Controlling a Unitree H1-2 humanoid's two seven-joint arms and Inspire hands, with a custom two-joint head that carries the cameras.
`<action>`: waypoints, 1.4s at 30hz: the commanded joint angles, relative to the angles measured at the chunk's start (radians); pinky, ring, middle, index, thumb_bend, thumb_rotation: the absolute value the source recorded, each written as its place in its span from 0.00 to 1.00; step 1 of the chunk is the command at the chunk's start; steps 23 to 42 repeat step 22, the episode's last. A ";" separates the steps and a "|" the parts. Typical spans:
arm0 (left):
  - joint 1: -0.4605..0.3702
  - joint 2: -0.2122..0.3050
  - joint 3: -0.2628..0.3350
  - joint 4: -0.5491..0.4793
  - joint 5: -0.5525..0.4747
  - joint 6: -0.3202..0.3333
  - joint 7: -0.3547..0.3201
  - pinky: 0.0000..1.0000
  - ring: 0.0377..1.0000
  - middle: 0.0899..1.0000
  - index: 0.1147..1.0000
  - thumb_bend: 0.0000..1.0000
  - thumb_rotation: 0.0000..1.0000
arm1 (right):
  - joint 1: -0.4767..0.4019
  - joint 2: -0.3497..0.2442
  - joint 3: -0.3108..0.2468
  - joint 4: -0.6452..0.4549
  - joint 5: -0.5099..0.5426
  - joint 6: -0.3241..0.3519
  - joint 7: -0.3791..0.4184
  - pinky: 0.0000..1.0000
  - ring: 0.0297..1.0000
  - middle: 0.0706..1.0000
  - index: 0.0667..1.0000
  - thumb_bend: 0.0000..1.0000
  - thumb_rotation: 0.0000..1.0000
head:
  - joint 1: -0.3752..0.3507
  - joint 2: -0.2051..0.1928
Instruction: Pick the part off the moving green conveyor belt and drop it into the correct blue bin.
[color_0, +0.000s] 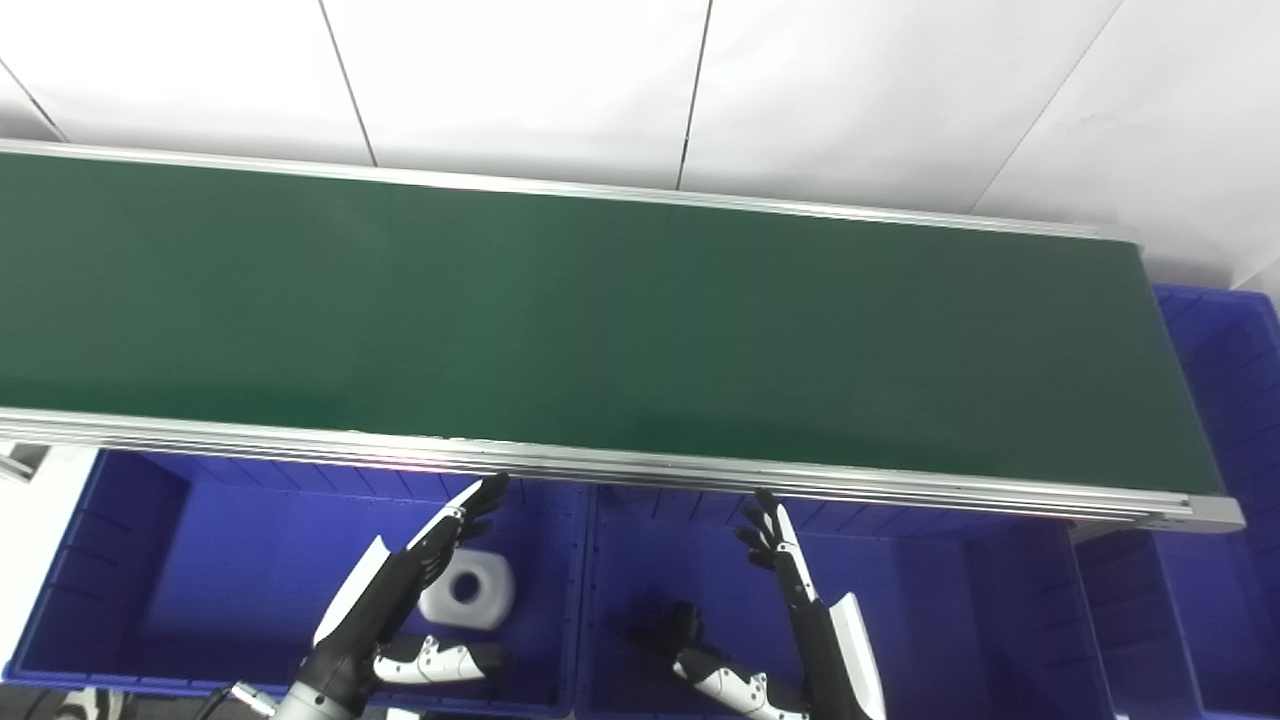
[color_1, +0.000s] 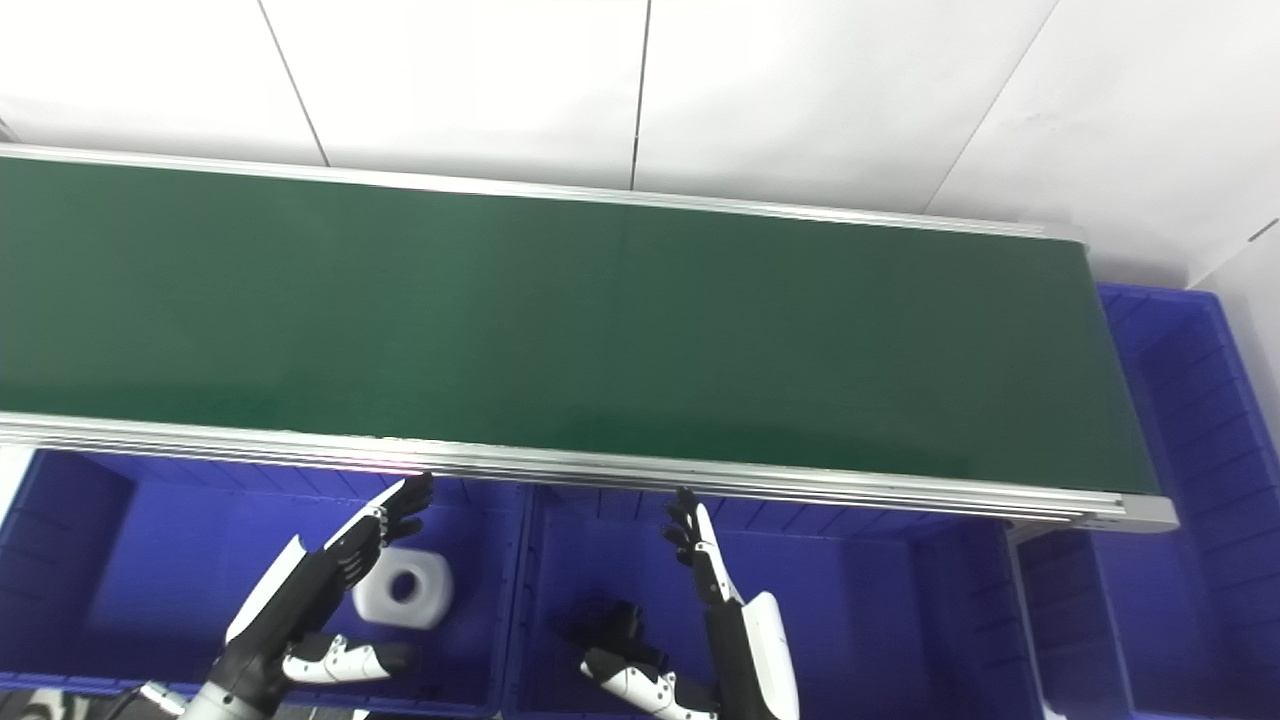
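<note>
The white part (color_0: 468, 589) lies in the left blue bin (color_0: 120, 590), just at 3 o'clock of the left hand (color_0: 400, 590). Both that hand and the right hand (color_0: 790, 600), above the middle blue bin (color_0: 940, 610), hold nothing, fingers spread, at 6 o'clock of the green conveyor belt (color_0: 600, 320).

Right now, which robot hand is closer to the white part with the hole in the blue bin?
Left. The left hand is open right beside the white part, above the same bin. The right hand, also open, is over the next bin.
</note>
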 joint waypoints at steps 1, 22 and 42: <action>-0.006 0.006 0.011 0.003 -0.021 -0.037 -0.006 0.90 0.95 0.96 0.94 0.75 0.59 | -0.005 -0.001 0.009 -0.007 0.027 -0.053 -0.019 0.83 0.89 0.94 1.00 0.75 0.58 | 0.001 0.001; -0.048 -0.178 0.296 0.101 -0.111 -0.037 -0.288 0.92 0.94 0.96 0.93 0.73 0.56 | 0.003 0.076 -0.018 0.019 0.032 -0.047 0.004 0.82 0.90 0.97 1.00 0.76 0.61 | -0.102 -0.028; -0.048 -0.178 0.296 0.101 -0.111 -0.037 -0.288 0.92 0.94 0.96 0.93 0.73 0.56 | 0.003 0.076 -0.018 0.019 0.032 -0.047 0.004 0.82 0.90 0.97 1.00 0.76 0.61 | -0.102 -0.028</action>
